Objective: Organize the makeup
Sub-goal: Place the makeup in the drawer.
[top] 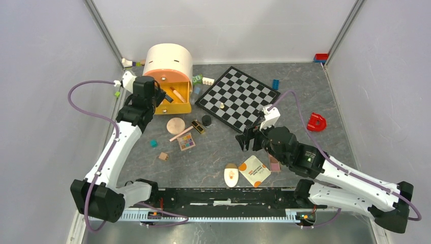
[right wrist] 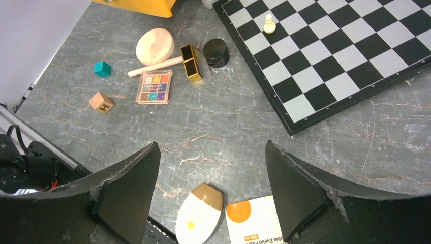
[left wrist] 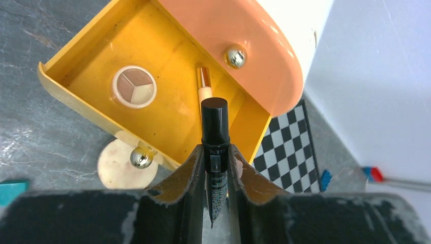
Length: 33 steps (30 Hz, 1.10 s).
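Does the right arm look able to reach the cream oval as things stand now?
Probably yes. The right gripper is open and empty, and the cream oval lies flat and uncovered near it. Only the white-orange sachet sits close beside it, which might crowd one finger.

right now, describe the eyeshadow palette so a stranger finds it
Find the yellow drawer left of the chessboard. A round peach compact lies in front of it, and the eyeshadow palette sits just past that, slightly right. Only it is a square of coloured pans.
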Motion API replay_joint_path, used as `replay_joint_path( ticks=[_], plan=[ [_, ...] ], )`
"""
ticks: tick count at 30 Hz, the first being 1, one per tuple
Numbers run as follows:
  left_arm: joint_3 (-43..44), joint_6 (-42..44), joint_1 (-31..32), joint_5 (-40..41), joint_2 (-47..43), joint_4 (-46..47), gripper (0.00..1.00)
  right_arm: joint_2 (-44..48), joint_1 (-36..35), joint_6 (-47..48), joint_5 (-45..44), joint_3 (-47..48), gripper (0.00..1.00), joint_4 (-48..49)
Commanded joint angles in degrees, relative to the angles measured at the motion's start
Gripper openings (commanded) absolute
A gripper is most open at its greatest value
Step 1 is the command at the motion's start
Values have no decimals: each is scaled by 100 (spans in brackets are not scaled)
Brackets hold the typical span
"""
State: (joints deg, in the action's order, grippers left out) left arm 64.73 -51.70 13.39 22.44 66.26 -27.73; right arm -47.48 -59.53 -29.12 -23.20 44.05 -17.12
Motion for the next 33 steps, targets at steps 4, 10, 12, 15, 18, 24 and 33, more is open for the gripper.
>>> replay_joint_path(
  ticks=[4, 10, 12, 15, 18, 24, 33],
  plan=[
    [-218, -1649, -201, 814, 381, 639, 23, 317, -6, -257, -271, -134, 82, -182],
    [36, -2330, -332, 867, 943, 395, 24, 288, -7, -330, -299, -187, 82, -253],
    [49, -2454, -361, 868, 1043, 382, 24, 254, -12, -336, -319, -161, 82, -319],
    [22, -2577, -383, 867, 1141, 395, 29, 211, -11, -348, -373, -134, 82, -407],
    [-12, -2650, -428, 827, 1279, 463, 29, 174, -7, -366, -402, -116, 82, -469],
    [69, -2662, -530, 679, 1674, 593, 27, 194, -7, -473, -413, -140, 82, -546],
    [270, -2669, -676, 433, 2052, 654, 25, 232, -11, -503, -491, -175, 83, -632]
  ],
)
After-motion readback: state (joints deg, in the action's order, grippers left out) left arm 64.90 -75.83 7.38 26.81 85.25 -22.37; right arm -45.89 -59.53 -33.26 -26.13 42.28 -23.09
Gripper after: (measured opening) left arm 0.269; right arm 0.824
